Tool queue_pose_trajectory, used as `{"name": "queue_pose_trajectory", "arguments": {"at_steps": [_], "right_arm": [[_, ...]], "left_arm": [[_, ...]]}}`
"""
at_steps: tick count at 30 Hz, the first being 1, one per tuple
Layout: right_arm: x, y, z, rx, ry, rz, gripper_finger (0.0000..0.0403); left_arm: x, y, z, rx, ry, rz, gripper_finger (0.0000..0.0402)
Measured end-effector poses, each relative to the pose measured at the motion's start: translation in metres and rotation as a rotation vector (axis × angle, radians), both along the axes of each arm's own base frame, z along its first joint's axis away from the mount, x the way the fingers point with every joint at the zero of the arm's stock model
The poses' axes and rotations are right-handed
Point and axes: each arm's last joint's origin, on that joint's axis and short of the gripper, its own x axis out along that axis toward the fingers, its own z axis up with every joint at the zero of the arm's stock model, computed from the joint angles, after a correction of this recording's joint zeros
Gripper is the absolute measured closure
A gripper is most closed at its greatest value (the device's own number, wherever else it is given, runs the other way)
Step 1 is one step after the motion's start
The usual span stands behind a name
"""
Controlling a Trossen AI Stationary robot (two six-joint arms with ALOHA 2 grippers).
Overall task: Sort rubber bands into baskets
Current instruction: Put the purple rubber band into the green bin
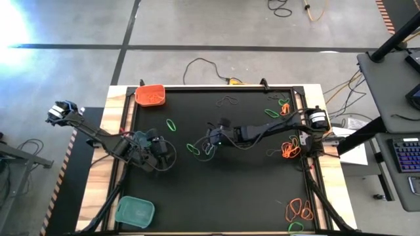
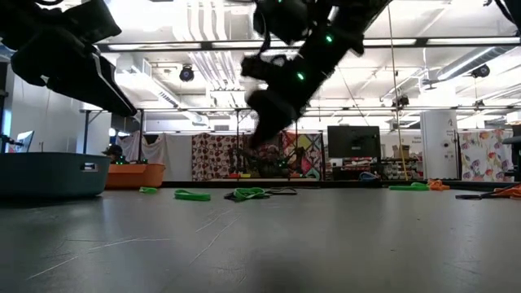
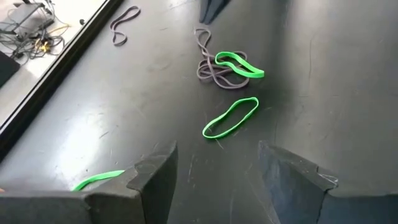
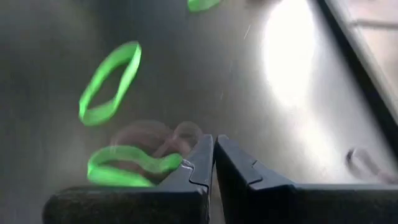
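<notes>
Black mat (image 1: 249, 190) on wood table, concrete floor around. Right gripper (image 4: 213, 155) fingers pressed together, empty, mid-mat; left gripper (image 3: 214, 168) fingers apart.

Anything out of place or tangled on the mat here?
Yes: mid-mat, a green band lies knotted up with a dark band in one clump, right by the shut right gripper. Some other bands lie bunched too, at the mat's right side.
</notes>
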Motion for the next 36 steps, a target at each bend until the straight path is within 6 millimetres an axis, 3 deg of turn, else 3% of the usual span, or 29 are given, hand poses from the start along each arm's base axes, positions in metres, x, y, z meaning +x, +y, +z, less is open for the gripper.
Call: {"name": "queue_pose_trajectory", "arguments": {"at_steps": [4,12,19,27,36], "right_arm": [[-0.005,-0.007,-0.013,0.005,0.091,-0.019,0.0376],[-0.001,-0.022,-0.043,0.062,0.150,-0.001,0.0298],[0.007,-0.029,-0.058,0.065,0.156,0.004,0.0280],[0.016,-0.033,-0.058,0.057,0.106,0.069,0.0302],[0.016,-0.039,-0.056,0.075,0.098,0.049,0.0388]], "left_arm": [[0.000,0.000,0.000,-0.001,-0.001,0.001,0.0194],[0.000,0.000,0.000,-0.006,-0.008,0.005,0.0194],[0.001,0.000,0.001,0.021,-0.008,0.004,0.0194],[0.000,0.001,0.001,0.028,-0.010,0.009,0.0194],[0.001,0.001,0.001,0.031,-0.010,0.008,0.0194]]}}
